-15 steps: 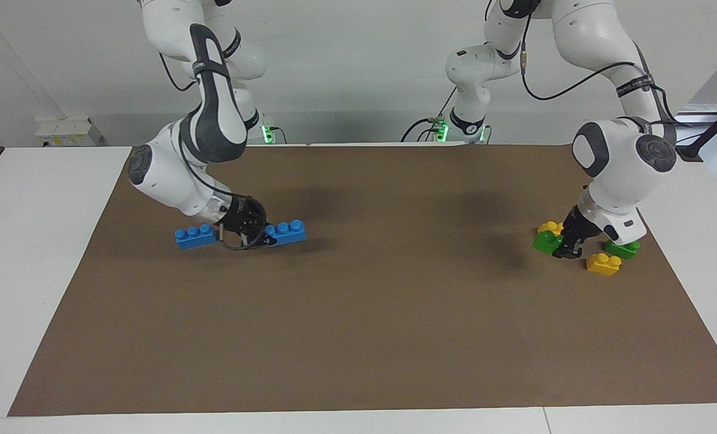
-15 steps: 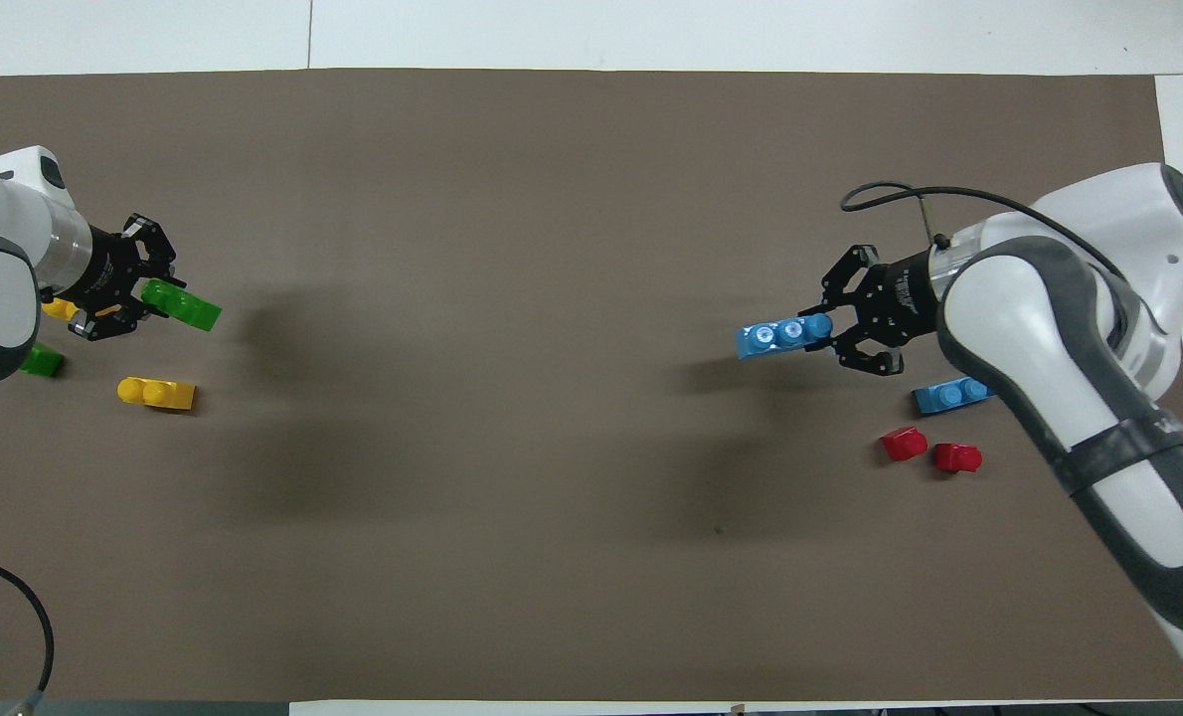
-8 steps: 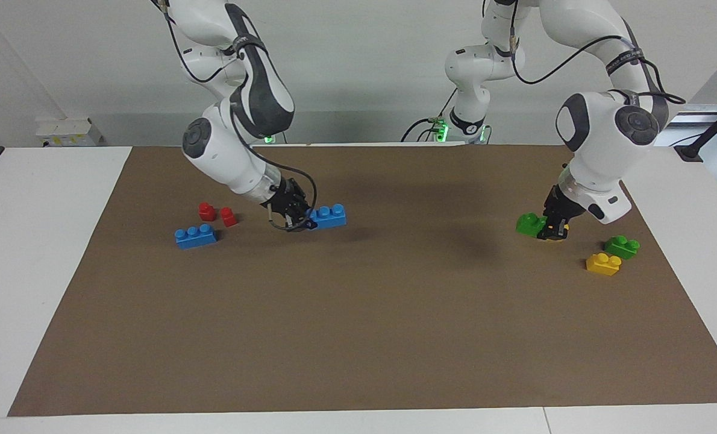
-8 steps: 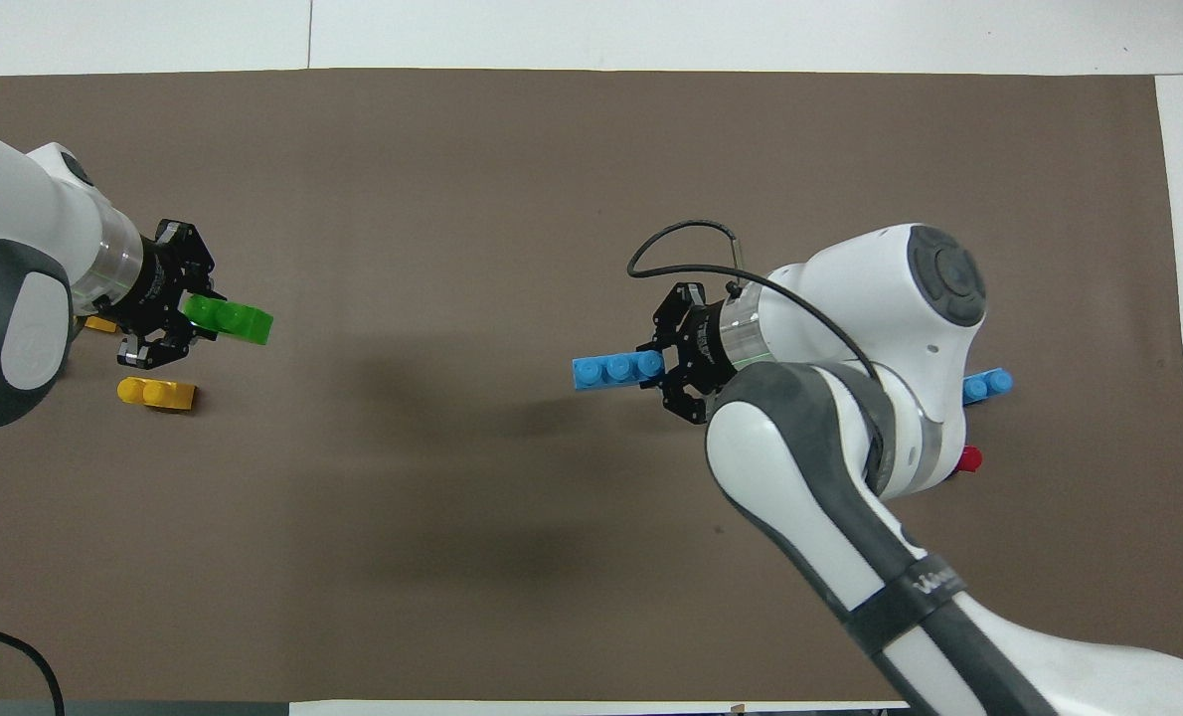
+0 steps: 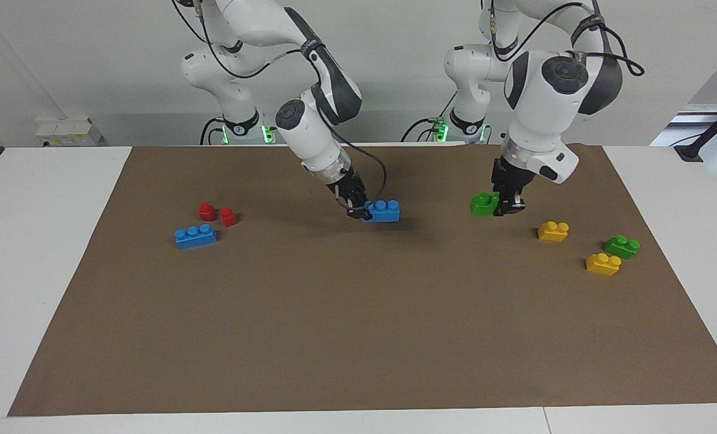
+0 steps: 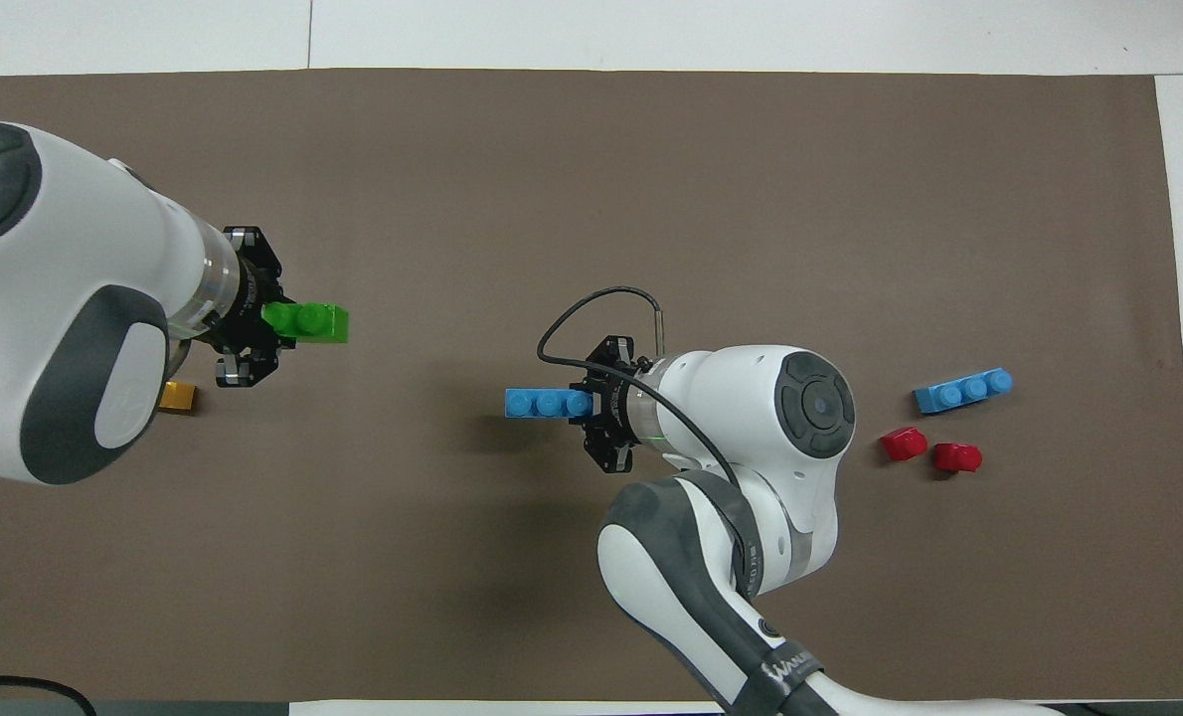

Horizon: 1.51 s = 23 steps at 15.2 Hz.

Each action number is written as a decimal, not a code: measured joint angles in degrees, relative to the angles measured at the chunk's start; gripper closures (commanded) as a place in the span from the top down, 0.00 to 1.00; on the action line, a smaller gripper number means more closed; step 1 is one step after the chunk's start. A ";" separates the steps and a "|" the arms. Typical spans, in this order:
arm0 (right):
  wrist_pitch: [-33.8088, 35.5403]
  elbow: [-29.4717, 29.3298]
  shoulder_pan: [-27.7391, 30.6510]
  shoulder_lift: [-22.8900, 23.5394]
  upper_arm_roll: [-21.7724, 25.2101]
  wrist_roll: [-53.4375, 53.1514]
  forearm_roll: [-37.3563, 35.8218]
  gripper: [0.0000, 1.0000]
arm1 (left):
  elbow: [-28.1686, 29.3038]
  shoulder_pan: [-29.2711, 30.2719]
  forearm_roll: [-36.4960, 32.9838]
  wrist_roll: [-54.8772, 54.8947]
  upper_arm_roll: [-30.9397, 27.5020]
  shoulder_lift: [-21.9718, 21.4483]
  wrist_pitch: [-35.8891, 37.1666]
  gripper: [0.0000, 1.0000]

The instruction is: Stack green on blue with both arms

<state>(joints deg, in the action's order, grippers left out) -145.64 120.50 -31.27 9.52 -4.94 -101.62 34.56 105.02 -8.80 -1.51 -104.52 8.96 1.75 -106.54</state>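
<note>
My right gripper [image 5: 361,211] is shut on one end of a blue three-stud brick [image 5: 382,211], held low over the middle of the brown mat; it also shows in the overhead view [image 6: 549,402]. My left gripper [image 5: 503,205] is shut on a green two-stud brick [image 5: 484,204] and holds it above the mat, toward the left arm's end; the overhead view shows the brick too [image 6: 308,322]. The two held bricks are apart, with open mat between them. A second blue brick [image 5: 196,235] lies toward the right arm's end. A second green brick [image 5: 622,246] lies toward the left arm's end.
Two small red pieces [image 5: 206,211] [image 5: 228,216] lie beside the loose blue brick, nearer to the robots. Two yellow bricks [image 5: 553,231] [image 5: 603,263] lie by the loose green brick. The brown mat [image 5: 358,337] covers the white table.
Both arms have swung in from the table's ends toward the middle, each carrying its brick. The gap between the blue and green bricks has shrunk a lot.
</note>
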 measured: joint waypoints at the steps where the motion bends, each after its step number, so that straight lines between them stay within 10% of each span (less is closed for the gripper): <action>1: -0.75 0.14 -0.60 0.10 0.00 -0.46 0.00 0.00 | 0.53 -1.56 0.00 -1.90 0.02 -0.25 -0.03 0.00; 23: -12.24 4.49 -5.69 6.22 0.07 -0.66 0.87 0.00 | 21.53 -17.22 0.00 -12.73 0.08 -4.45 -21.54 0.00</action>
<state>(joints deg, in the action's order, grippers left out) -157.88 124.98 -36.97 15.75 -4.87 -102.28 35.43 126.55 -26.02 -1.51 -117.25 9.05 -2.70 -128.07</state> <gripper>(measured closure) 0.652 0.652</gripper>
